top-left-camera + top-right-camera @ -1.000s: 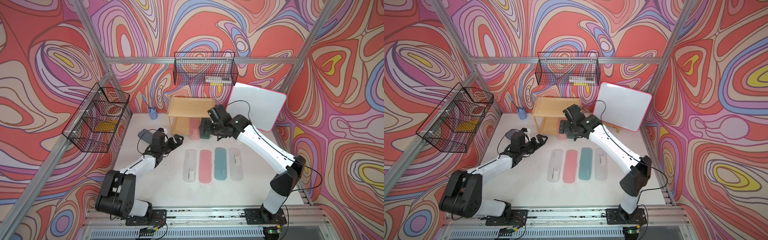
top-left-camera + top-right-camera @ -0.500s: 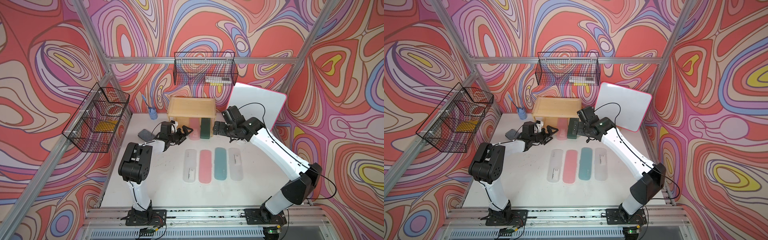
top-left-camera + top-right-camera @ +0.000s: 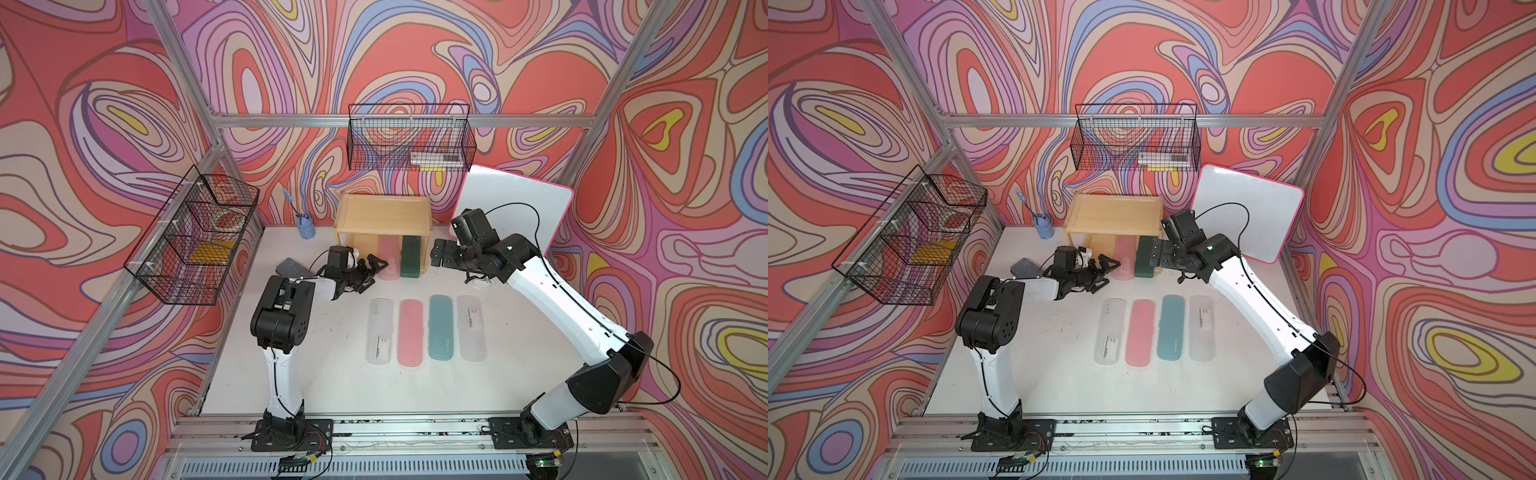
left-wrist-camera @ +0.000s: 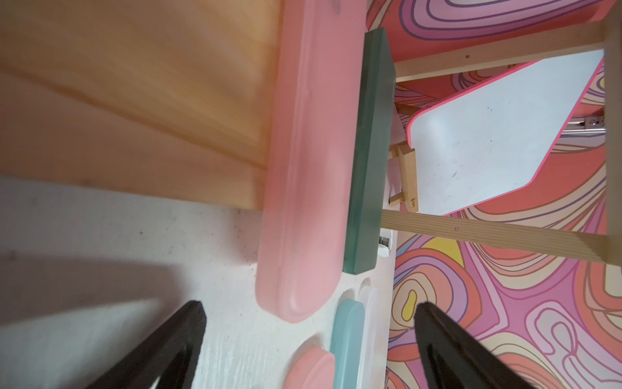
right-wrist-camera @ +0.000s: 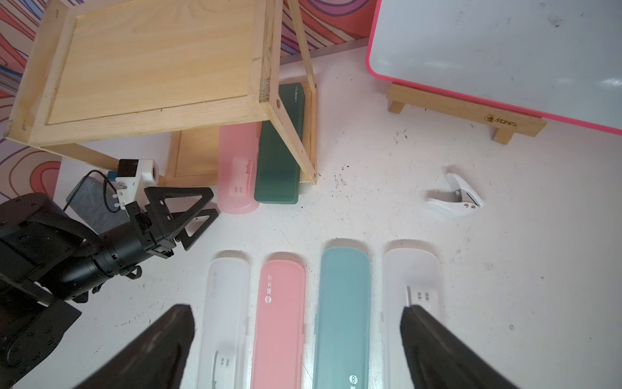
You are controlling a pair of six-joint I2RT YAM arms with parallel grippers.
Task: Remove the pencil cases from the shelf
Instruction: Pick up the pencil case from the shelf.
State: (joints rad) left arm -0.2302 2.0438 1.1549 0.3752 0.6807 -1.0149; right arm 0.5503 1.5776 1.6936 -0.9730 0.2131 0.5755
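**Pencil cases (image 3: 388, 257): light, stiff, slick**

A pink case (image 4: 303, 202) and a dark green case (image 4: 368, 151) are lying side by side on the lower tier of the shelf (image 3: 382, 208), near ends sticking out over the counter (image 3: 332, 374). Four more cases (image 3: 441, 328) are lying in a row there. The left end effector (image 5: 214, 201) and the right end effector (image 3: 442, 254) are both hanging wide open, empty. Hard thin plastic is probably handling light but slippery; pinching across a protruding end's narrow width is looking best.

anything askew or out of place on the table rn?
Mildly. The pink case and dark green case overhang the front of the lower tier of the shelf, the pink one furthest. A small white tool lies loose near the whiteboard. Nothing looks spilled or damaged.
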